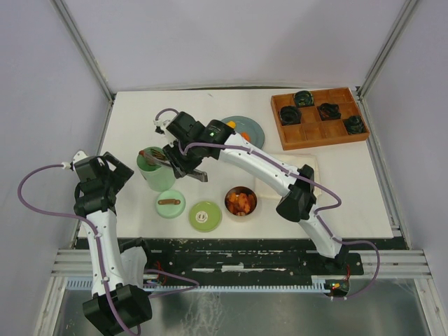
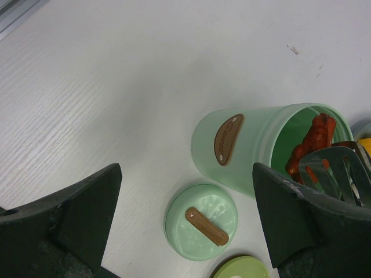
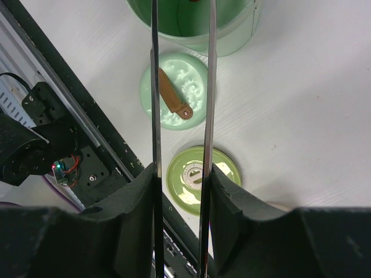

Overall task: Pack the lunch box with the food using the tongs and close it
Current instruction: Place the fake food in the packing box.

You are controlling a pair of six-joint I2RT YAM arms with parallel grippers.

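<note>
1. The right gripper (image 3: 181, 191) clamps the tongs (image 3: 155, 87) between its pads. Its jaws are partly closed on the two silver arms, which reach into the mouth of the mint-green canister (image 1: 155, 178).
2. A red-brown piece (image 2: 316, 136) sits at the tongs' slotted tips inside the canister; whether the tips pinch it cannot be told.
3. The left gripper (image 2: 185, 174) hovers wide open and empty just left of the canister.
4. The flat lid (image 1: 170, 204) and the lime-green lid (image 1: 205, 215) lie side by side just in front of the canister. The steel bowl (image 1: 227, 201), filled with orange pieces (image 1: 241, 203), stands to their right.
5. On the white table (image 1: 140, 119), a grey-blue plate (image 1: 255, 126) lies behind the right arm and a wooden tray (image 1: 311, 133) sits at the far right corner. A cream cloth (image 1: 269, 183) lies under the arm, and pale walls enclose the scene.
</note>
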